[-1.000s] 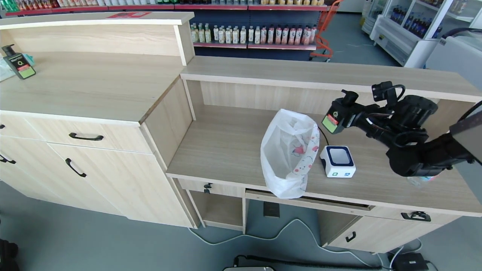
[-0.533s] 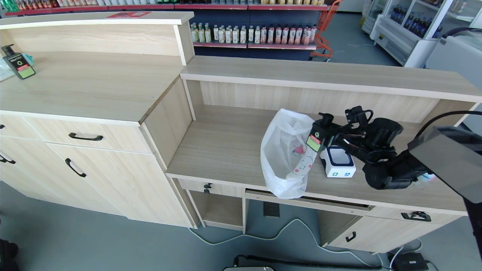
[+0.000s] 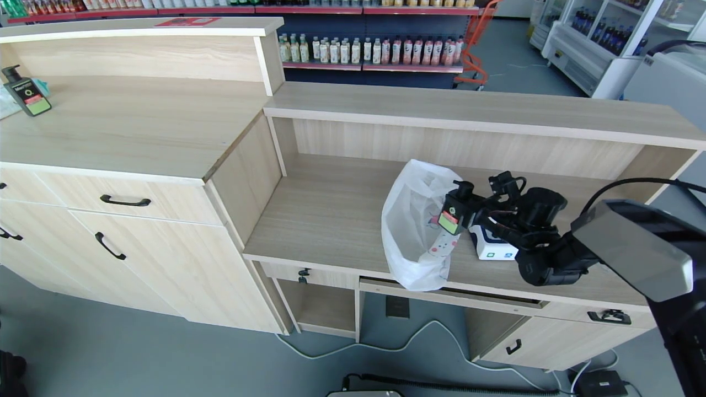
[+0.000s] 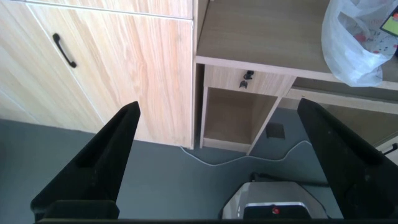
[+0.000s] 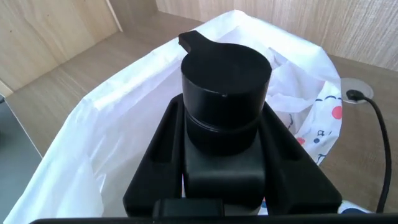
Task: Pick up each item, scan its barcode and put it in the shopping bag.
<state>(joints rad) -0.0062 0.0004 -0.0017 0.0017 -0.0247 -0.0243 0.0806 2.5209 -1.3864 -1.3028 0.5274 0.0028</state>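
A black pump bottle [image 3: 454, 212] with a green and red label hangs at the right rim of the white shopping bag [image 3: 416, 220], and my right gripper [image 3: 470, 214] is shut on it. In the right wrist view the bottle's black cap [image 5: 226, 87] sits between my right gripper's fingers [image 5: 155, 158], with the open bag [image 5: 118, 124] directly below. The white barcode scanner [image 3: 492, 248] stands on the desk just right of the bag, partly hidden by the arm. A second pump bottle [image 3: 26, 98] stands on the far left counter. My left gripper [image 4: 217, 115] is open and holds nothing, above the floor in front of the cabinets.
The desk [image 3: 331, 220] has a raised ledge [image 3: 469, 110] behind it and a taller counter [image 3: 127, 127] to its left. The scanner's black cable [image 5: 379, 134] runs along the desk to the right of the bag. More cables lie on the floor [image 3: 419, 336] under the desk.
My right arm has carried the bottle down and to the left, from above the scanner to the bag's right rim. The bag and scanner have stayed put.
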